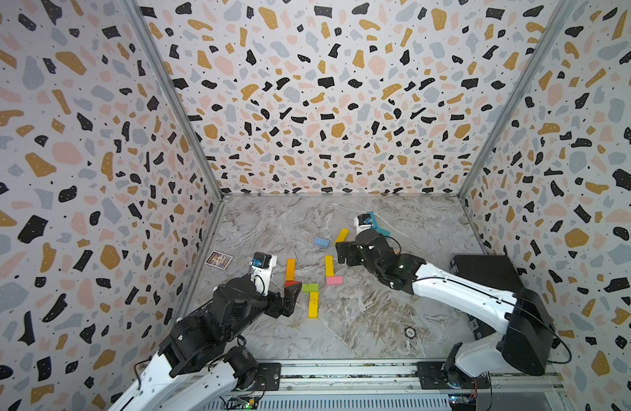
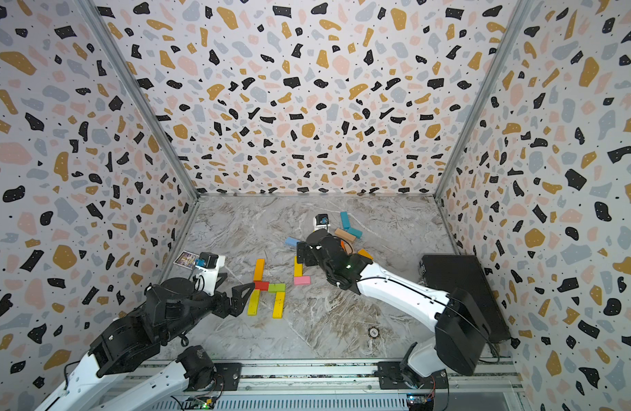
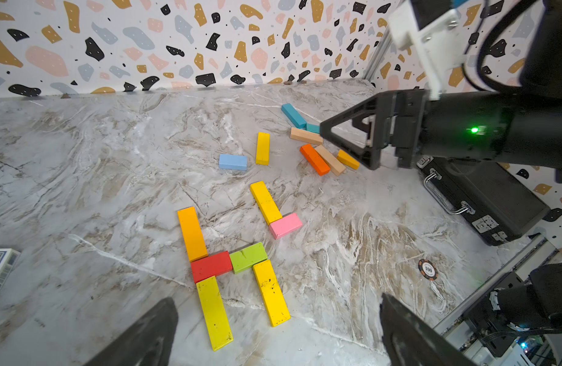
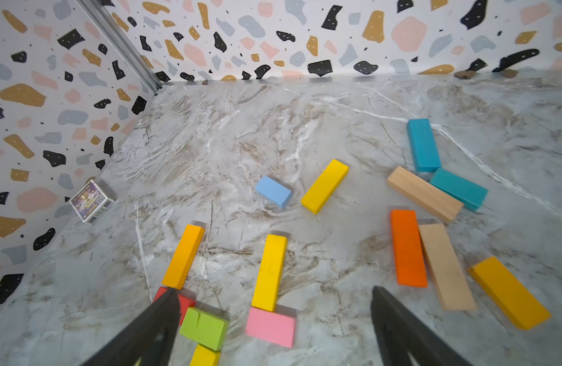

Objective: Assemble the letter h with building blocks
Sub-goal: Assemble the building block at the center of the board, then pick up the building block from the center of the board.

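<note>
Several building blocks lie flat on the marble table. An orange bar (image 3: 192, 233), red block (image 3: 211, 266), green block (image 3: 248, 256) and two yellow bars (image 3: 214, 312) (image 3: 271, 292) touch in an h shape. Beside it, a yellow bar (image 4: 270, 272) meets a pink block (image 4: 270, 326). My left gripper (image 3: 274, 304) is open and empty, raised beside the h's left side (image 2: 242, 295). My right gripper (image 4: 274, 291) hangs open and empty above the yellow bar and pink block (image 1: 342, 252). Loose blocks lie farther back: light blue (image 4: 274, 191), yellow (image 4: 324, 186), teal (image 4: 423, 145), tan (image 4: 424, 194) and orange (image 4: 408, 247).
A small printed card box (image 1: 218, 259) sits by the left wall. A black case (image 1: 485, 274) lies along the right wall, partly under my right arm. A poker chip (image 1: 409, 332) rests near the front. Patterned walls close three sides.
</note>
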`<control>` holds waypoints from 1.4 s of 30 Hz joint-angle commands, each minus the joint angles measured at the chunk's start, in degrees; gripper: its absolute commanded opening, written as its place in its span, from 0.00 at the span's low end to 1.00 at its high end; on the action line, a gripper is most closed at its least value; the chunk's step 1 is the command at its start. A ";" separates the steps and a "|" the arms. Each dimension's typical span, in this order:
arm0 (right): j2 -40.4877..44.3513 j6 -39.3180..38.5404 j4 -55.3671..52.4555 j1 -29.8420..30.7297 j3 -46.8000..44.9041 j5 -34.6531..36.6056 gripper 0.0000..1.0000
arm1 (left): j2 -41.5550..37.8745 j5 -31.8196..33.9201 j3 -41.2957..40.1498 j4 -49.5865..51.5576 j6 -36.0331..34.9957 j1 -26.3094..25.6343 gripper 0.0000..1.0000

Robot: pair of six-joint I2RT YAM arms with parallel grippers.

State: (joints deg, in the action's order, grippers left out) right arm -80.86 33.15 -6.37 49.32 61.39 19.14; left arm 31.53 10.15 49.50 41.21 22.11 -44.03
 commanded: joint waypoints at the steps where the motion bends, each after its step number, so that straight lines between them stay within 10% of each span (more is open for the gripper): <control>1: 1.76 -0.69 -2.82 -4.97 -3.96 -3.74 0.99 | 2.78 -0.21 0.36 -5.28 1.55 0.29 0.99; 16: -18.69 -1.94 -3.88 -23.35 3.52 -26.42 0.80 | 7.88 -0.88 4.72 -3.26 -2.28 0.35 0.99; 31: -20.41 -0.93 -14.40 -25.85 6.74 -10.84 0.71 | 5.22 -3.02 3.53 -2.75 -3.81 0.60 0.99; 42: -19.65 17.69 -17.20 -29.11 4.80 -7.32 0.93 | 3.64 -5.48 2.54 -3.35 -4.15 0.55 0.99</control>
State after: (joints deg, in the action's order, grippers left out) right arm -101.21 43.38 -20.64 19.70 65.04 9.45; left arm 36.07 6.17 52.49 39.35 18.79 -43.66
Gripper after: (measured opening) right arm 0.930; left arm 0.988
